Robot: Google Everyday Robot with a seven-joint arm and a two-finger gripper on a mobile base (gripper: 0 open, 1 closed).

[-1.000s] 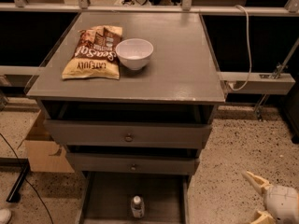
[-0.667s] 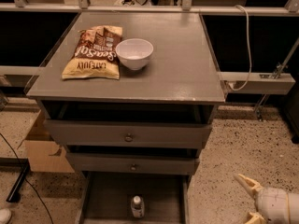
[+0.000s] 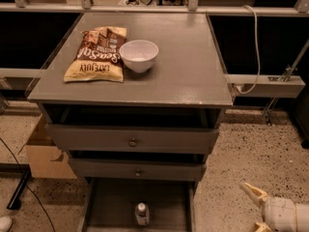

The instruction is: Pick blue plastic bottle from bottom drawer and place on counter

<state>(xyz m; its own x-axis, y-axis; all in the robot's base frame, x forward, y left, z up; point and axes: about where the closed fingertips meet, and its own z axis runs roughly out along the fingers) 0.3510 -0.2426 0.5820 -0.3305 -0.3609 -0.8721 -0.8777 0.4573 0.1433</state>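
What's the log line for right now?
gripper: open, low beside cabinet | bottle: upright in bottom drawer, not held | counter: bag, bowl

A brown and yellow snack bag (image 3: 96, 54) is laid flat on the left part of the counter (image 3: 183, 66), and a white bowl (image 3: 139, 55) is set upright just beside its right edge. Below, two knobbed drawers are seen, the upper drawer (image 3: 133, 139) and the middle drawer (image 3: 136, 170), each with a dark gap above it. A cardboard box (image 3: 46, 151) is placed on the speckled floor (image 3: 251, 149) left of the cabinet. A white cable (image 3: 254, 42) is hung at the right. The gripper (image 3: 249, 206) is held low over that floor, at the lower right.
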